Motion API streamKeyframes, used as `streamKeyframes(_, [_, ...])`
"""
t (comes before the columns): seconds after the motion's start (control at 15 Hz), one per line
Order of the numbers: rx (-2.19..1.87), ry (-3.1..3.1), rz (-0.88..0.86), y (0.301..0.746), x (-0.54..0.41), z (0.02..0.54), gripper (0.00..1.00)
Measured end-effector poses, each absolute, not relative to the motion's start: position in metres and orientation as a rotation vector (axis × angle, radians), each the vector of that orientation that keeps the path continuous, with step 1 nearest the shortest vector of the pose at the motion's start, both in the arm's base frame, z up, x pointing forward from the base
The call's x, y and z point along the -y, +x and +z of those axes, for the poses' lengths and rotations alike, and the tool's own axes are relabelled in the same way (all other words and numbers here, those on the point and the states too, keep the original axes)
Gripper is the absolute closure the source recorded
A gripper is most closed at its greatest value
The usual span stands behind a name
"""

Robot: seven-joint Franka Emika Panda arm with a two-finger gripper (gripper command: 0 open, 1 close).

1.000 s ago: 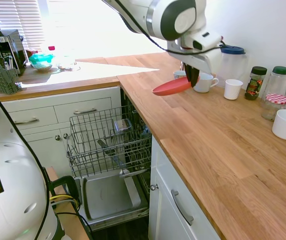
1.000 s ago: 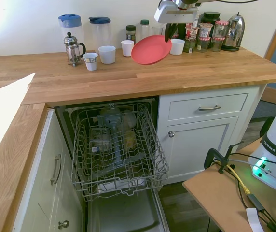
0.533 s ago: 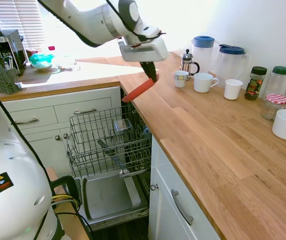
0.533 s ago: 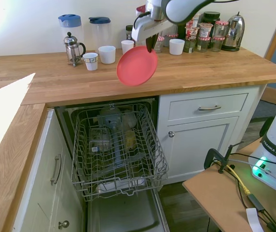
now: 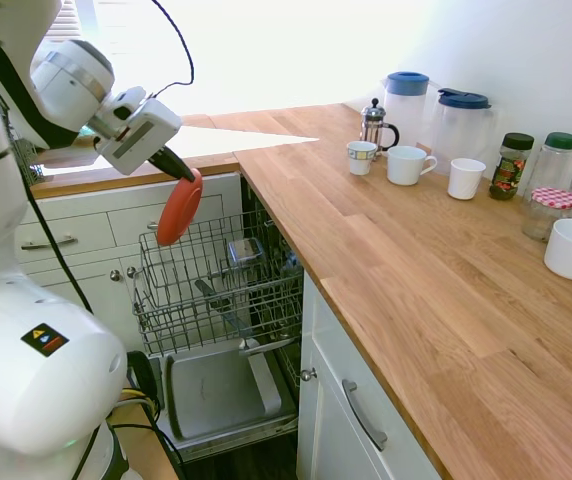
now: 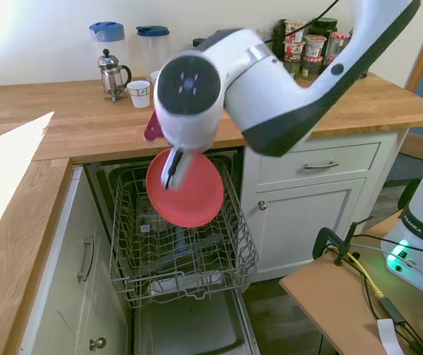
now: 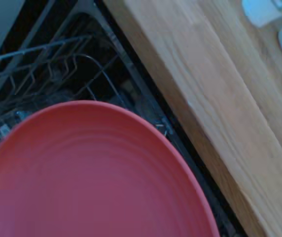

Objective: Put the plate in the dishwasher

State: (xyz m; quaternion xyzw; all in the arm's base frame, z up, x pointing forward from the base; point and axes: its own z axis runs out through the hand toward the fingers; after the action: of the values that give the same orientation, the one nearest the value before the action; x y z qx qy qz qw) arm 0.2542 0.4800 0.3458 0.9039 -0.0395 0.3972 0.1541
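I see my end effector (image 5: 178, 170) pinching the top edge of the plate (image 5: 179, 210), so the plate hangs on its edge in the air, right above the pulled-out wire rack (image 5: 216, 285) of the dishwasher (image 5: 221, 390) and not touching it. The dishwasher door is folded down flat near the floor, under the rack. Up on the wooden table (image 5: 416, 260) I see white mugs (image 5: 406, 165), a small coffee press (image 5: 374, 122) and two jugs with blue lids (image 5: 436, 120), all well apart from the plate.
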Motion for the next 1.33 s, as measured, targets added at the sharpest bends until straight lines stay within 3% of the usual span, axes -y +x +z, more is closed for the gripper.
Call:
streamKeyframes(0.53, [-0.124,2.374,1.279,0.237,-0.582,0.189,1.00])
streamKeyframes(1.2, [-0.022,2.438,1.062,0.279,-0.578,0.187,1.00])
streamKeyframes(1.27, [-0.021,2.440,1.048,0.277,-0.577,0.187,0.00])
streamKeyframes(1.33, [-0.019,2.443,1.035,0.276,-0.577,0.187,0.00])
